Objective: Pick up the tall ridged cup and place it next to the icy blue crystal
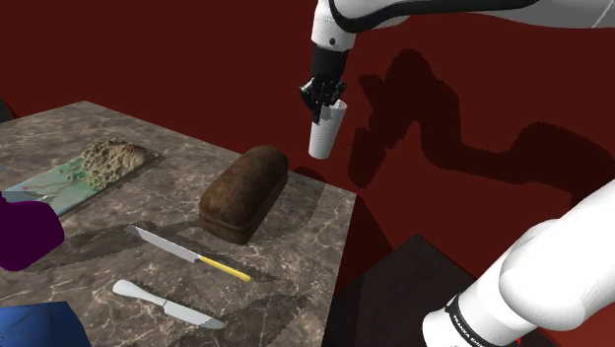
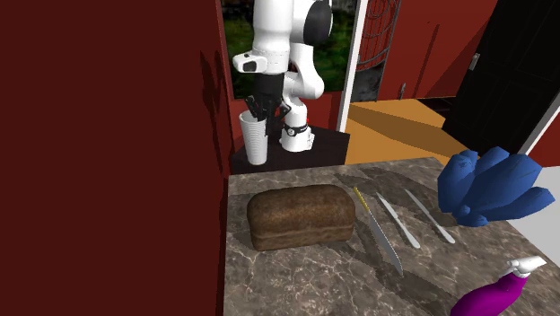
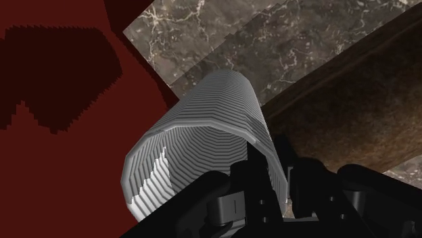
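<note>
My gripper point(image 1: 323, 99) is shut on the rim of the tall white ridged cup point(image 1: 327, 133), which hangs slightly tilted in the air over the table's far corner, just past the brown loaf point(image 1: 245, 192). In the wrist view the black fingers point(image 3: 251, 186) clasp the cup's wall point(image 3: 203, 149) at its open mouth. From the second exterior view the cup point(image 2: 256, 137) hangs under the gripper point(image 2: 260, 106), beyond the loaf point(image 2: 301, 216). The blue crystal point(image 2: 489, 187) stands on the marble table at that view's right, and its corner point(image 1: 30, 327) shows at the shoulder view's lower left.
A yellow-handled knife point(image 1: 192, 254) and a white knife point(image 1: 168, 304) lie between the loaf and the crystal. A purple bottle point(image 2: 498, 292) lies near the crystal. A flat board with crumbly matter point(image 1: 84, 173) lies at the shoulder view's left. A dark red wall point(image 2: 108, 153) borders the table.
</note>
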`<control>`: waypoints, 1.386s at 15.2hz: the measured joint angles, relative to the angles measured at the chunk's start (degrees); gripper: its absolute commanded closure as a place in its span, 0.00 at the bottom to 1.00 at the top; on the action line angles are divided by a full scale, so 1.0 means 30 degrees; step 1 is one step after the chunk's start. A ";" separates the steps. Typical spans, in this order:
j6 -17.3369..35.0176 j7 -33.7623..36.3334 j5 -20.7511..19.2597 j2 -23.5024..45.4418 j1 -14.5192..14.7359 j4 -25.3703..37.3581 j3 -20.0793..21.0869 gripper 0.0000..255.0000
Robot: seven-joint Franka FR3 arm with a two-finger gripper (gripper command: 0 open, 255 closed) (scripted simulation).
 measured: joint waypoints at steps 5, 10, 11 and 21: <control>-0.1296 -0.0087 0.0016 -0.0005 -0.0006 0.1295 -0.0007 1.00; -0.2615 -0.0156 -0.0002 0.0113 -0.0013 0.2729 -0.0003 1.00; -0.2862 -0.0161 -0.0019 0.0186 -0.0013 0.3049 0.0003 1.00; -0.5555 -0.0204 -0.0213 0.0930 0.0011 0.6450 0.0089 1.00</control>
